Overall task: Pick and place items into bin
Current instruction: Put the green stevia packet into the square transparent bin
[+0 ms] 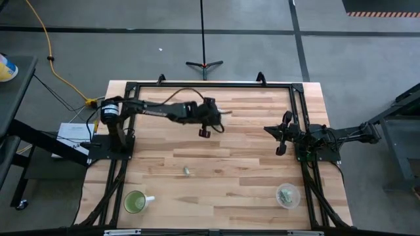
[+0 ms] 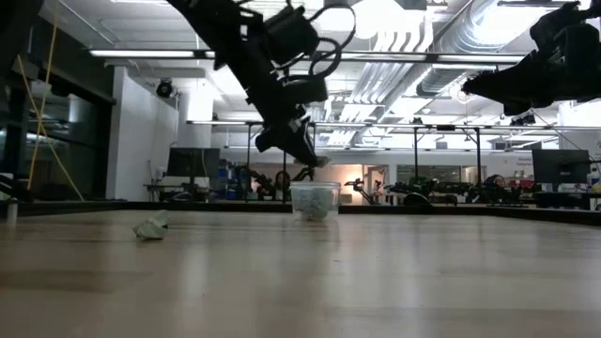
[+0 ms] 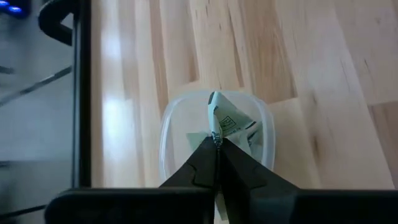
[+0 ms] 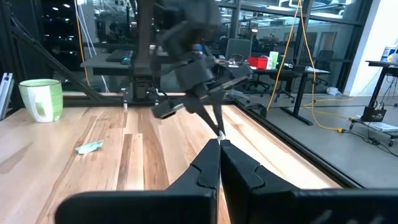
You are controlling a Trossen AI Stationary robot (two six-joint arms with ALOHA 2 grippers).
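Left wrist view shows the left gripper (image 3: 217, 142) pinching a scrap (image 3: 229, 122), while the right gripper (image 4: 219, 144) waits closed at the table's (image 1: 249, 164) right edge.

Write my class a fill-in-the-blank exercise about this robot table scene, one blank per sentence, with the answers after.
1. The left gripper is shut on a pale ___.
2. Exactly ___ scrap lies loose on the table.
3. The green mug has a ___ handle.
4. The clear bin stands on the table's side nearest the ___ arm.

Missing words: scrap; one; white; right.
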